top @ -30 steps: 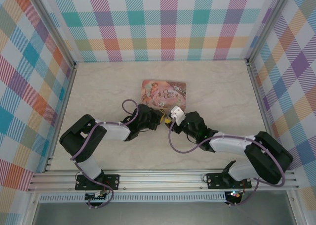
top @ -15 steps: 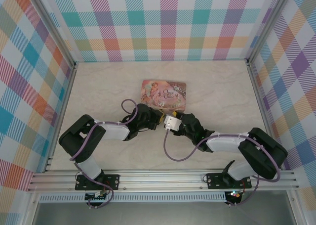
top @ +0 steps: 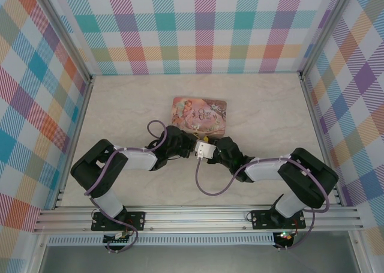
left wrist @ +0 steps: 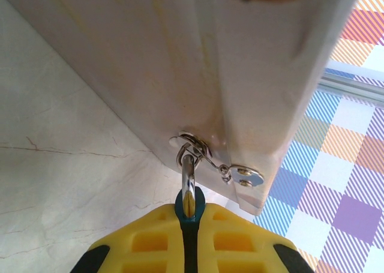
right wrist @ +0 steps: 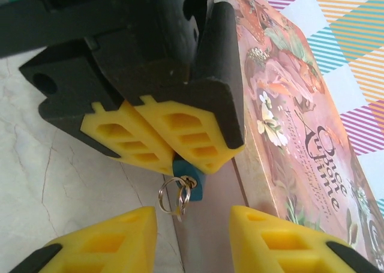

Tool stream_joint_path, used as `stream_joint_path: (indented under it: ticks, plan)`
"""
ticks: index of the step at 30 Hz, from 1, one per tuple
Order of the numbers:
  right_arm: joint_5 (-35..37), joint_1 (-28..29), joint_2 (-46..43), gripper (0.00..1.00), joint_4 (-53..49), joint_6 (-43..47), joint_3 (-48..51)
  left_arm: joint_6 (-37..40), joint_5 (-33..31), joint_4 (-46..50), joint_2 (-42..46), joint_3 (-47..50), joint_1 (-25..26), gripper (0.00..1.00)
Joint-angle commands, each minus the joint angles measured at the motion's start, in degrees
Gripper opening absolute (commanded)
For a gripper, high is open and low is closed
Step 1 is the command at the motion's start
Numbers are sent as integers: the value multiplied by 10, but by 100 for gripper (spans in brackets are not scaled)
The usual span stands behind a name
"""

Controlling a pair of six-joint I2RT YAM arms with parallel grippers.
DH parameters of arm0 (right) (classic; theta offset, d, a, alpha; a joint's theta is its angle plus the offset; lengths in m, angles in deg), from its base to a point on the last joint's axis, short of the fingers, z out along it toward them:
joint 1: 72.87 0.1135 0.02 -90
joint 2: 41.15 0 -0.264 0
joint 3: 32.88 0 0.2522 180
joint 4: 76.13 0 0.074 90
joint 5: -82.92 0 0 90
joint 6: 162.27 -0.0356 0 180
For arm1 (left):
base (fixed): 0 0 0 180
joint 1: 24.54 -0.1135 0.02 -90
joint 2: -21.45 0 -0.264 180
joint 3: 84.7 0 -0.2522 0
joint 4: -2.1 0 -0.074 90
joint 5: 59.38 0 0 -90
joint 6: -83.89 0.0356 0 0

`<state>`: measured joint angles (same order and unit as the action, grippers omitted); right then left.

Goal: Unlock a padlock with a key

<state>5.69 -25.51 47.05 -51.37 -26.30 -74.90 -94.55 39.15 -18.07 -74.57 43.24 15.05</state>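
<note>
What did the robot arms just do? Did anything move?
The right gripper turned and came down, closer to the padlock, and its elbow swung in too. Its open fingers are now near the key ring, and they have grabbed nothing. The left gripper stayed shut on the padlock, and the pink tin didn't move.

Tiny blue padlock [right wrist: 193,184] clamped between the pads of the left tool [right wrist: 174,160], its keyhole end protruding toward the right tool [right wrist: 192,234], with small split rings [right wrist: 174,198] dangling just beneath it.
</note>
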Motion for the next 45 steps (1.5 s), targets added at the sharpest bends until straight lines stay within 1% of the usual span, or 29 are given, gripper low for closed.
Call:
stream_joint_path:
  ticks: [1,9,20,24,29,32,37,41,42,45]
  plan:
    - [-16,4,16,36,30,14,-18,9,8,-1,28,-12,-3,0]
    - [-3,3,39,31,55,20,-22,12,7,7,33,-12,-3,0]
    - [-9,3,43,25,45,15,-34,15,7,12,33,-15,-1,0]
    - [-7,3,46,20,37,10,-40,14,7,10,33,-16,-1,0]
    - [4,3,49,7,29,-3,-46,14,8,10,32,-15,-2,0]
    - [16,3,42,0,15,-30,-53,13,8,9,31,-15,-2,0]
    - [26,4,30,0,-16,-93,-61,13,7,8,31,-15,-1,0]
    - [34,3,23,0,-20,-147,-61,12,6,7,31,-15,0,0]
    - [33,4,20,0,-39,-162,-61,12,6,7,31,-14,0,0]
    - [27,4,16,0,-56,-206,-64,12,5,8,30,-15,0,0]
